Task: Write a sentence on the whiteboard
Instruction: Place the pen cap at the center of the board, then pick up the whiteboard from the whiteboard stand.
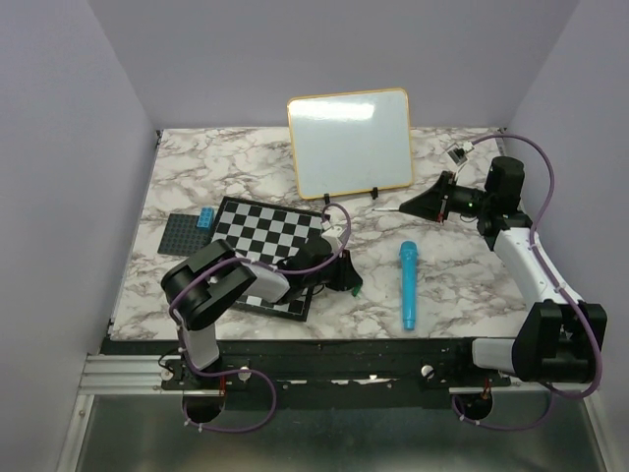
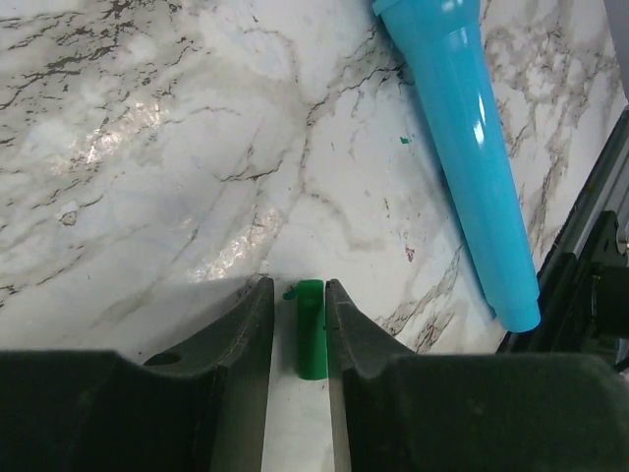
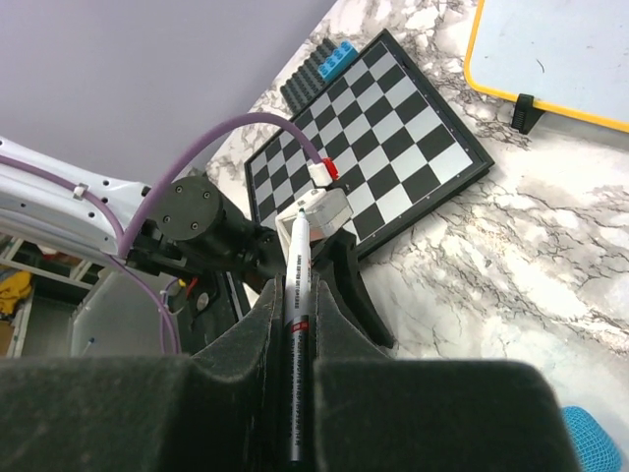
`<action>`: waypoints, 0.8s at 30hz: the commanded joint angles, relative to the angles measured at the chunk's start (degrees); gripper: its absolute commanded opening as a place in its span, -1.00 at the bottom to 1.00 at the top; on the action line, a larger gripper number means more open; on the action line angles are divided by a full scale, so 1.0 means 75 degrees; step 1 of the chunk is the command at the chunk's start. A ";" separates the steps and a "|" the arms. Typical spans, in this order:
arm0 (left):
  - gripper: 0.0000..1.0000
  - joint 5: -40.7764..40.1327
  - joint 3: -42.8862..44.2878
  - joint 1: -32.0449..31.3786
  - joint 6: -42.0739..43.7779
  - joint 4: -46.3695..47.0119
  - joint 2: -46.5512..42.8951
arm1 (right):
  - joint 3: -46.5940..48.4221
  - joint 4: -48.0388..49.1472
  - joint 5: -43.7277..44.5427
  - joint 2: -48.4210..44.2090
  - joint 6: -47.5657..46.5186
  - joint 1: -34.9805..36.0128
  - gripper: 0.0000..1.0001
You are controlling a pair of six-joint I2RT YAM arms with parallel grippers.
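On the marble desk the whiteboard stands upright at the far edge, behind the checkered board. A teal tube lies near the front. The right fingers clamp a white pen. The left fingers stand slightly apart around a green cap, possibly touching one side.

Bright even light, glare on marble tabletop (fingers blurry)

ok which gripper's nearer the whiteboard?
Right. The right gripper is off the whiteboard, beside its lower right corner, holding a marker. The left gripper is farther away, by the checkerboard, a green cap between its fingers.
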 commanded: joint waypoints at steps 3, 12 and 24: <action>-0.13 -0.0976 -0.0033 -0.0124 0.0397 -0.0276 -0.0644 | 0.0009 -0.0306 0.0087 0.0092 -0.0287 -0.0044 -0.99; 0.48 -0.1761 -0.0443 -0.0043 0.1334 -0.1645 -0.3325 | 0.0173 -0.0868 -0.0112 -0.0060 -0.1199 -0.0103 -0.99; 0.97 -0.0438 -0.0526 0.3236 0.1312 -0.3007 -0.6283 | 0.0232 -0.1349 -0.0264 -0.0424 -0.1975 -0.0173 -0.99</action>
